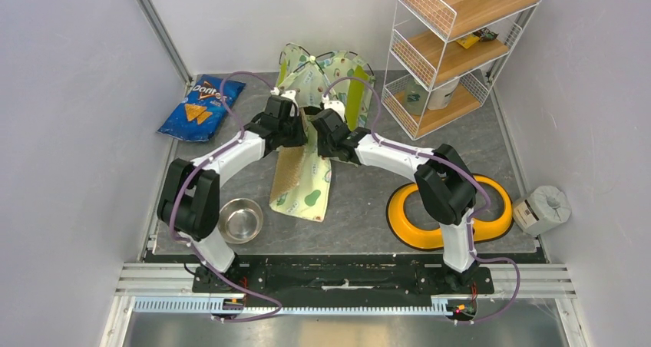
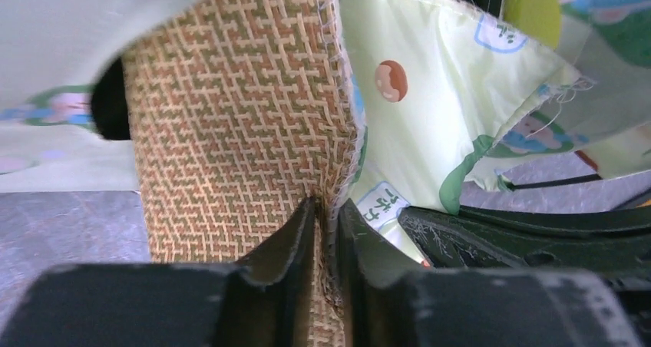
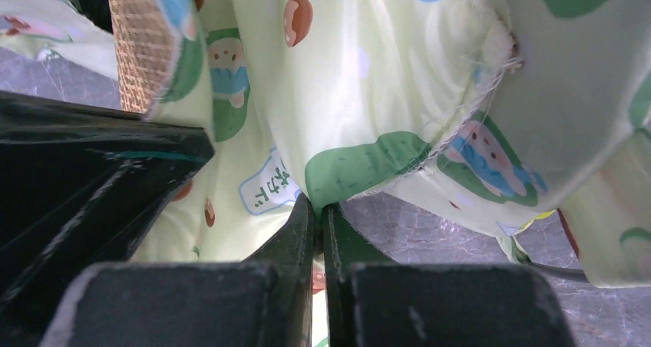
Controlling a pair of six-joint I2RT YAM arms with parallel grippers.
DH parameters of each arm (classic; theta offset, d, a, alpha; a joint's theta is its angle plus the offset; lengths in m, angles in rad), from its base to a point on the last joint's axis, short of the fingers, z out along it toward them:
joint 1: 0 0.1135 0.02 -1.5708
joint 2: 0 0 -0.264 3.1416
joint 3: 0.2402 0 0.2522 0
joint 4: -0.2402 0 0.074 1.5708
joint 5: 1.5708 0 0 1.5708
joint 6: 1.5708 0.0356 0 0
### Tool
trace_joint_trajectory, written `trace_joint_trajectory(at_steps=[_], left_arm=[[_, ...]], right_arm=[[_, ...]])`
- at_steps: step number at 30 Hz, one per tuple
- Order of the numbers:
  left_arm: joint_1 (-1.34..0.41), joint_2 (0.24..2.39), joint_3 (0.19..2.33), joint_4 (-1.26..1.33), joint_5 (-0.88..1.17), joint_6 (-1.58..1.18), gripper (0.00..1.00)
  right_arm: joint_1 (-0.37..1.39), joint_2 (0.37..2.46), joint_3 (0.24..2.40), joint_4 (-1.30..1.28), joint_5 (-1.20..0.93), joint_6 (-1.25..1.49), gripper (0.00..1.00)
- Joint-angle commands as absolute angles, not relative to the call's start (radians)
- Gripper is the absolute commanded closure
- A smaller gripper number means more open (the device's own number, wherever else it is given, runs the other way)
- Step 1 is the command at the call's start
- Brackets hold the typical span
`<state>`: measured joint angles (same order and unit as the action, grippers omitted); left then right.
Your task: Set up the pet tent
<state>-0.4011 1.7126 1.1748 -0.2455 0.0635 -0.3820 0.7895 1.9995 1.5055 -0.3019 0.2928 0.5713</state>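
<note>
Pet tent (image 1: 305, 72) stands just behind the partly folded mat (image 1: 309, 196).

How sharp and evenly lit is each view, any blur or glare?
Top external: sharp, evenly lit. Left wrist: woven tan mat backing crisp, left black fingers blurred. Right wrist: pale-green printed fabric soft, mild sheen, right black fingers blurred.

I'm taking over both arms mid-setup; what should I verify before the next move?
1. Left gripper pinching the mat at its woven side: ok.
2. Right gripper shut on the mat's printed fabric: ok.
3. Pet tent standing on its poles behind the arms: ok.
4. Mat inside the tent: not ok, most of it lies on the table.
5. Steel bowl apart from the mat: ok.
</note>
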Motion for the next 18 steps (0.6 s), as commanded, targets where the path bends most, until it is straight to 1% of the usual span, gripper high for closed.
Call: trace_joint_trajectory(at_steps=[1, 2, 4, 8, 10, 12, 15, 18], left_arm=[[-0.397, 1.626, 1.147, -0.141, -0.09, -0.434, 0.69], [-0.397, 1.622, 1.144, -0.138, -0.095, -0.437, 0.65], [-0.396, 1.607, 1.129, -0.128, -0.102, -0.444, 0.58], [-0.395, 1.537, 1.06, -0.08, -0.113, -0.443, 0.44], [-0.396, 1.492, 1.029, -0.075, -0.135, -0.425, 0.39], [-0.394, 1.452, 1.005, -0.086, -0.166, -0.404, 0.35], [-0.394, 1.398, 0.981, -0.126, -0.182, -0.356, 0.31], [-0.394, 1.347, 0.958, -0.167, -0.194, -0.315, 0.23]], right_arm=[[0.785, 1.966, 1.565, -0.225, 0.426, 0.542, 0.94], [0.786, 1.976, 1.583, -0.226, 0.446, 0.538, 0.91], [0.785, 1.986, 1.601, -0.22, 0.491, 0.53, 0.8], [0.785, 1.952, 1.576, -0.207, 0.511, 0.504, 0.4], [0.784, 1.919, 1.55, -0.216, 0.481, 0.482, 0.24], [0.782, 1.893, 1.543, -0.269, 0.463, 0.479, 0.13], [0.782, 1.84, 1.494, -0.309, 0.424, 0.485, 0.04], [0.786, 1.785, 1.416, -0.32, 0.361, 0.491, 0.03]])
